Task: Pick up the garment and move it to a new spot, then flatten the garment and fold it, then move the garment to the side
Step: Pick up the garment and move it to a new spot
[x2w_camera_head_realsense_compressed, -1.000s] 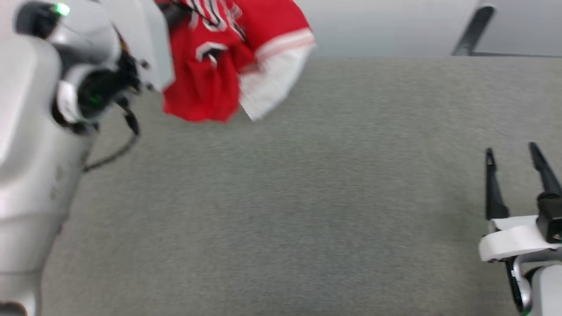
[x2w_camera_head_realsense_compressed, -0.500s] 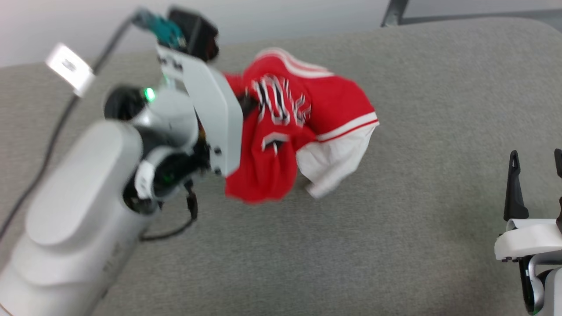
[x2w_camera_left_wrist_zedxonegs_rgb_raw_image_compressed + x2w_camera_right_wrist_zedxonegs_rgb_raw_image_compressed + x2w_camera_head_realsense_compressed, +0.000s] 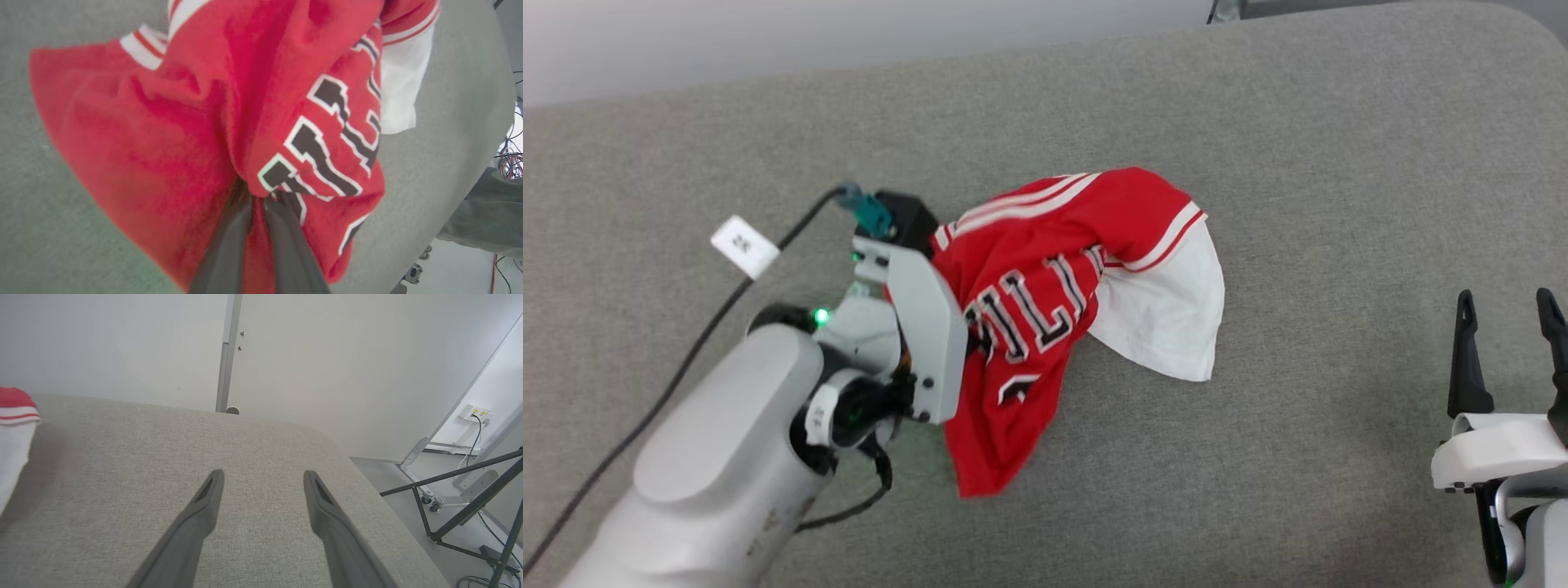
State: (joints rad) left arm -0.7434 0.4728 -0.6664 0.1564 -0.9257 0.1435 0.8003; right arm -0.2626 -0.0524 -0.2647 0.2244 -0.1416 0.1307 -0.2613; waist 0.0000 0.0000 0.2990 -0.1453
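Here the left gripper [image 3: 257, 195] is pinching the garment [image 3: 1045, 310], its two dark fingers [image 3: 229, 241] pressing nearly together on a bunched fold of red cloth just below the black, white-outlined lettering [image 3: 327, 155]. The left wrist view is giving that grip up close. In the head view the arm's pale wrist plate [image 3: 927, 327] is covering the fingers, and the shirt is lying mostly on the table beside it in a crumpled bundle, one white sleeve [image 3: 1168, 310] draping out to the right. Whether its lower red end is touching the grey padded surface [image 3: 1258, 490] cannot be told. The head view is also placing the garment near the centre, well apart from the right gripper [image 3: 1507, 327]. In the right wrist view that gripper's fingers [image 3: 196, 522] are standing spread wide over bare grey fabric, holding nothing, with the sleeve's striped edge [image 3: 16, 412] peeking in at the far left.
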